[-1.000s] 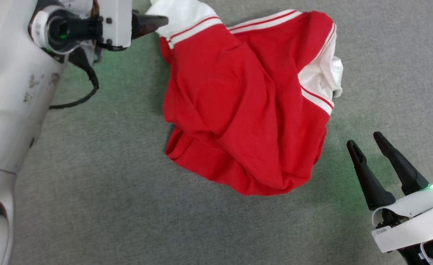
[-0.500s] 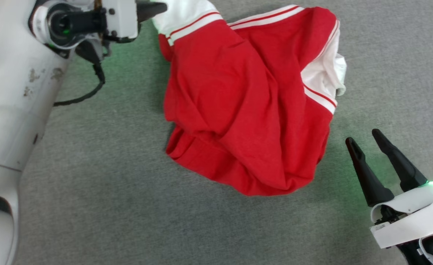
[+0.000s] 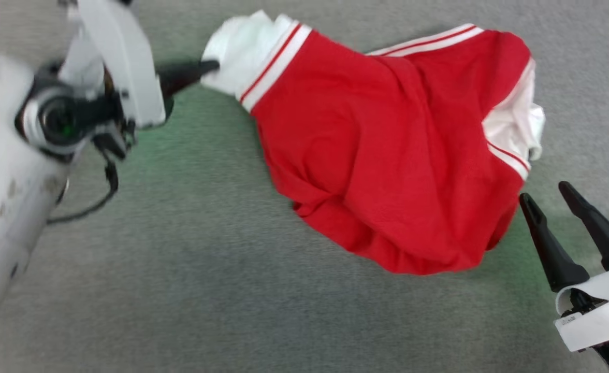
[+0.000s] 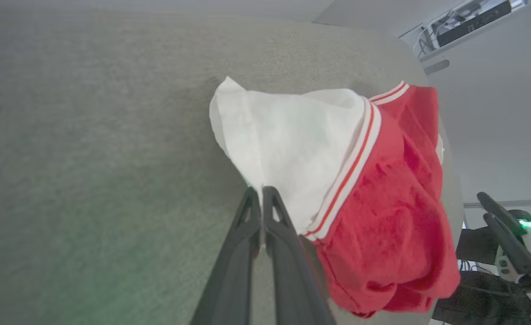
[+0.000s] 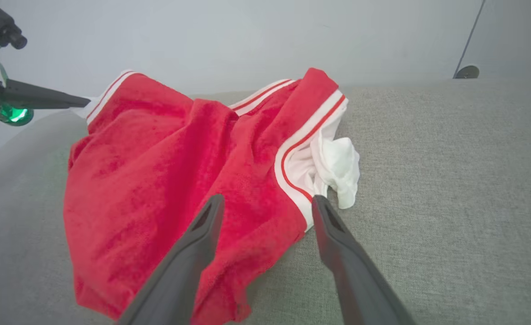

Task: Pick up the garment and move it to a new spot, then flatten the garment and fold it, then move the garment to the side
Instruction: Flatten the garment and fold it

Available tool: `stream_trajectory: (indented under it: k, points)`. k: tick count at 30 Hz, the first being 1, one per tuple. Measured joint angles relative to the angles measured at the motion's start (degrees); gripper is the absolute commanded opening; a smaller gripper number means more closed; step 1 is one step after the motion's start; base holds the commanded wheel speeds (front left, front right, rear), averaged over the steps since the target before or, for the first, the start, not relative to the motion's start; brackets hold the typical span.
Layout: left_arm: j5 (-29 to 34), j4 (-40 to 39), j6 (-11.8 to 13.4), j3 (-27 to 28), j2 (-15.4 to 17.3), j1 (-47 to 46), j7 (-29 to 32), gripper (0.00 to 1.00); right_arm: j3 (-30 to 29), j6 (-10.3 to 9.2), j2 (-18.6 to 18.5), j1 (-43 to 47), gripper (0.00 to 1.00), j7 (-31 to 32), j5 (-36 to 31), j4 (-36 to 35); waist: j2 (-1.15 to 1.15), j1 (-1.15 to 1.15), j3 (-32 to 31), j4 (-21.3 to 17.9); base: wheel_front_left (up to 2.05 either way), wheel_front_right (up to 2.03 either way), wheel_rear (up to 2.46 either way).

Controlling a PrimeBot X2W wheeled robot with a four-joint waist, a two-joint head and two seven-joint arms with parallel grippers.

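At upper left, our left gripper [image 3: 212, 65] is pinched shut on the white sleeve [image 3: 242, 52] of the red jersey [image 3: 387, 155], heaped mid-frame — spreading in hand, we judge, the sleeve's release next — our right gripper [image 3: 544, 191] gaping empty.

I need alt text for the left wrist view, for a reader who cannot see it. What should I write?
The left pincer, shut, grips the edge of the white sleeve of a crumpled red garment on a grey fabric surface. The open right pincer shows at the view's right edge.
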Motion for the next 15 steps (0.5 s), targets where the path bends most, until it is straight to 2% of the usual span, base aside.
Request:
stream_trajectory:
  k: [8, 11, 15]
  points:
    - [-1.86, -10.94, -0.01, 0.02, 6.73, 11.21, -5.95, 0.00, -2.59, 0.00, 0.01, 1.66, 1.00, 3.89, -0.27, -3.07, 0.00, 0.00, -3.21, 4.65, 0.00, 0.00, 0.00]
    - [-0.82, -14.74, -0.01, 0.81, 9.43, 14.05, -10.22, 0.00, -3.39, 0.00, 0.03, 2.08, 1.00, 4.81, -0.29, -3.83, 0.00, 0.00, -4.28, 5.51, 0.00, 0.00, 0.00]
    - [1.11, -17.82, -0.04, 1.15, 11.45, 17.91, -14.95, 0.00, -4.75, 0.00, 0.48, 3.73, 1.00, 5.76, -0.51, -4.53, 0.00, 0.00, -5.06, 6.11, 0.00, 0.00, 0.00]
